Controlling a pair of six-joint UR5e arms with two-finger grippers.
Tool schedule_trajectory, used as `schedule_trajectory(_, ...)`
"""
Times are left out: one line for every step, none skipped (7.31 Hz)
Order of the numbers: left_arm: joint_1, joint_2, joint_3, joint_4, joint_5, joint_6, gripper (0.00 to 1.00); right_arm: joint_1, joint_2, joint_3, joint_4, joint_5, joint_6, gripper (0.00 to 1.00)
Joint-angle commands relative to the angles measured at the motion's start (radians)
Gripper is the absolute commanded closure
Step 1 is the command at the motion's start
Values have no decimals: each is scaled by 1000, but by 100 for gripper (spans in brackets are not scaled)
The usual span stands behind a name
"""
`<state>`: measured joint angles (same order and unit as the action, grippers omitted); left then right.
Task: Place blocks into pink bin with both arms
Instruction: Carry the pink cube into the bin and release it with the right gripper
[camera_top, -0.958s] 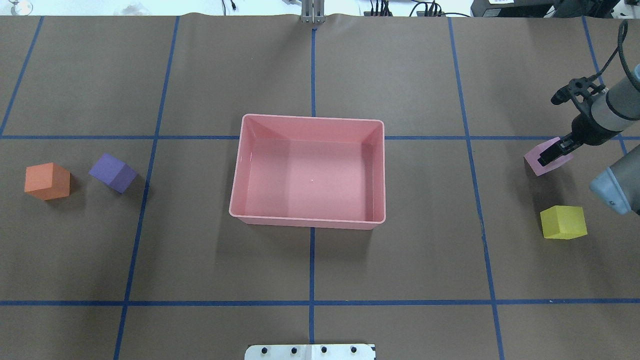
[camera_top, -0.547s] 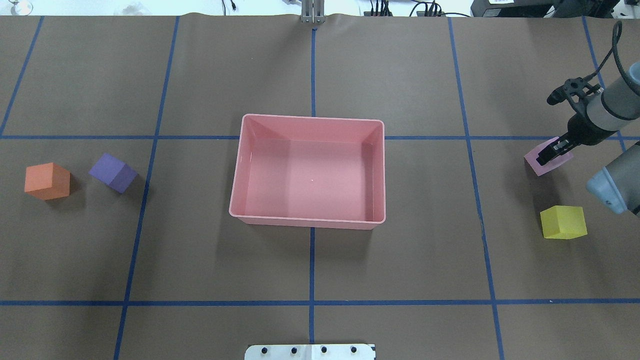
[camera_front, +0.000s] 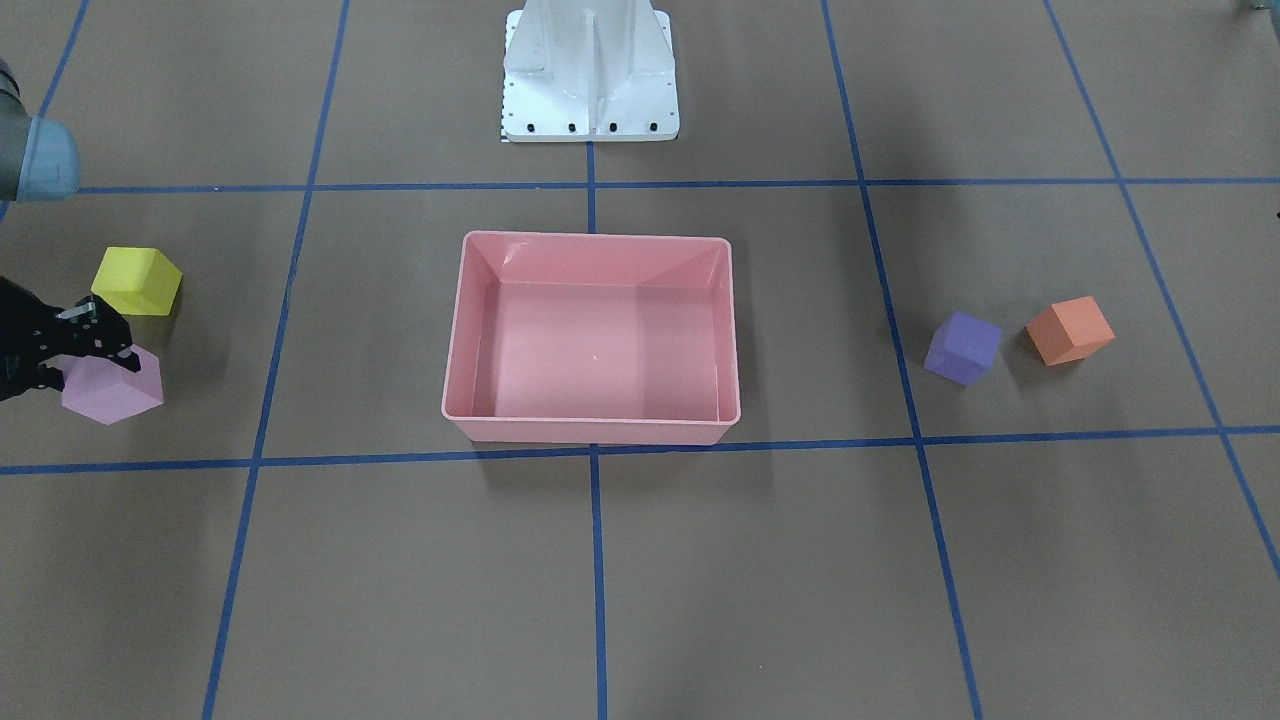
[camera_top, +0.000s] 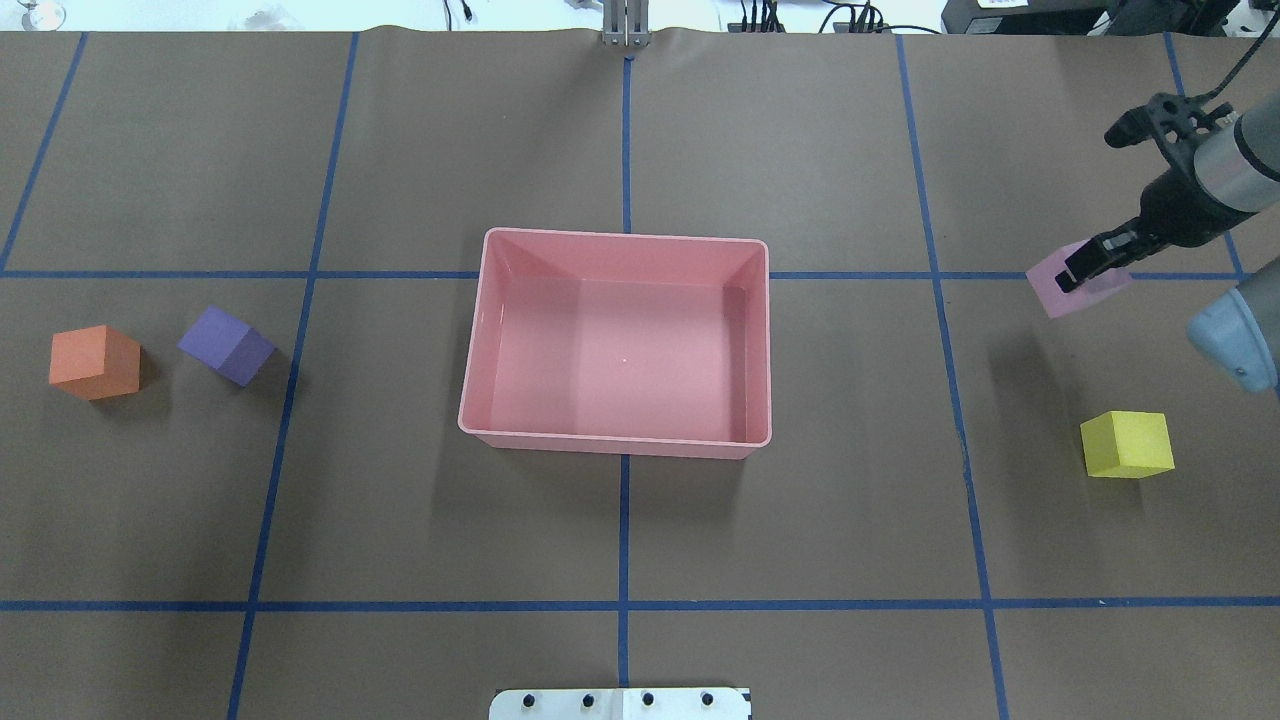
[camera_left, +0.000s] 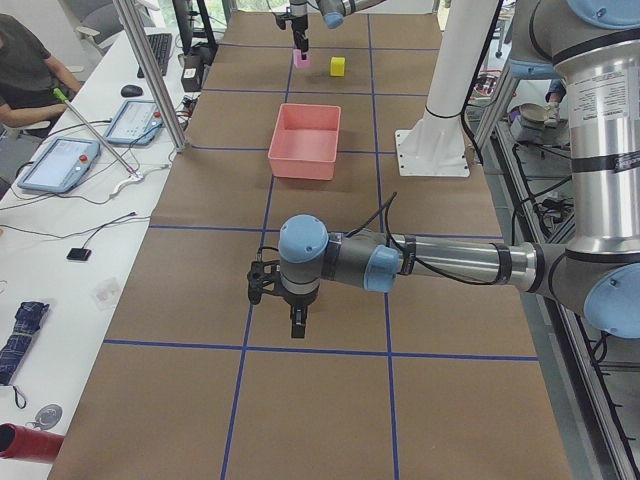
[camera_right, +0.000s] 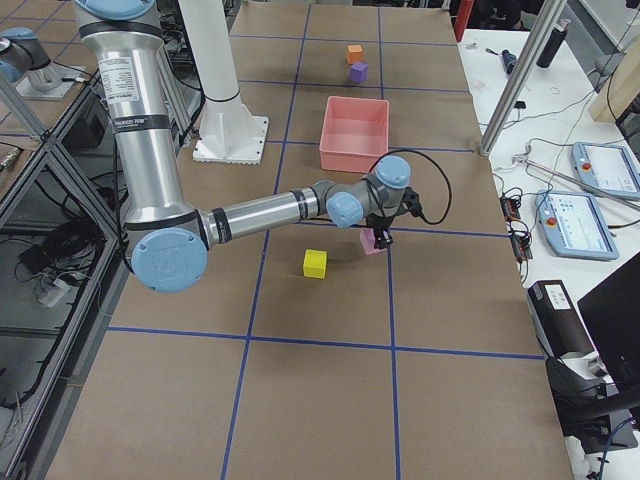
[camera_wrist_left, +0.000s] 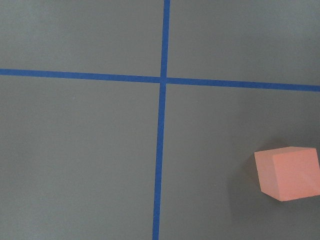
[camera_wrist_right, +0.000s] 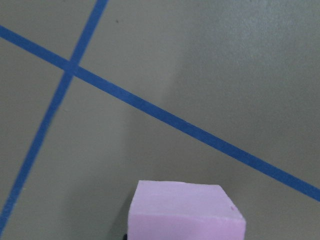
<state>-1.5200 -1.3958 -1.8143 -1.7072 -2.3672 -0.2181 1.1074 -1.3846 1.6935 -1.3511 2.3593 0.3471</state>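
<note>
**Pink block rises off the bench in the right arm's fingers**

Half a second on, the light pink block (camera_top: 1048, 296) has shifted up and to the left in the overhead view. It now sits over the horizontal blue tape line (camera_top: 860, 275) at the right of the frame. Its shadow lies apart from it, lower on the bench (camera_top: 800, 520), so the block hangs clear of the surface. The right gripper (camera_top: 1085, 268) has travelled with it. Its fingers (camera_top: 1072, 275) pinch the block: one black finger crosses the block's upper face, and the other is hidden behind the block. In the right wrist view the block fills the bottom centre of the frame, with bare bench and tape beyond it.

Nothing else has moved. The yellow block (camera_top: 1127, 445) rests at lower right, well apart from the held block. The pink bin (camera_top: 610, 441) sits at the centre with nothing in it. The purple block (camera_top: 226, 346) and the orange block (camera_top: 94, 362) stand near each other at the far left, not touching.

The left gripper (camera_left: 298, 325) shows only in the exterior left view, where it hangs over the bench in the lower middle of the frame. I cannot tell whether its fingers are spread or together. Its wrist view has the orange block at lower right, to the right of a tape crossing.
</note>
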Motion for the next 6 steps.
schedule_trajectory(3, -2, -2, -50, -1, -7, 0, -93, 128, 96, -43, 0, 383, 100)
schedule_trajectory(6, -9, -2, -60, -1, -6, 0, -145, 219, 97, -43, -5, 549, 100)
schedule_trajectory(29, -20, -5, -61, -3, -9, 0, -232, 316, 95, -43, -61, 728, 100)
schedule_trajectory(44, -31, -7, -61, -3, -27, 0, -321, 382, 89, -46, -146, 841, 100)
schedule_trajectory(84, -43, -13, -86, -16, -109, 0, -399, 419, 81, -46, -225, 909, 100)
schedule_trajectory(121, -46, -14, -160, -47, -227, 0, -469, 452, 71, -48, -320, 970, 100)
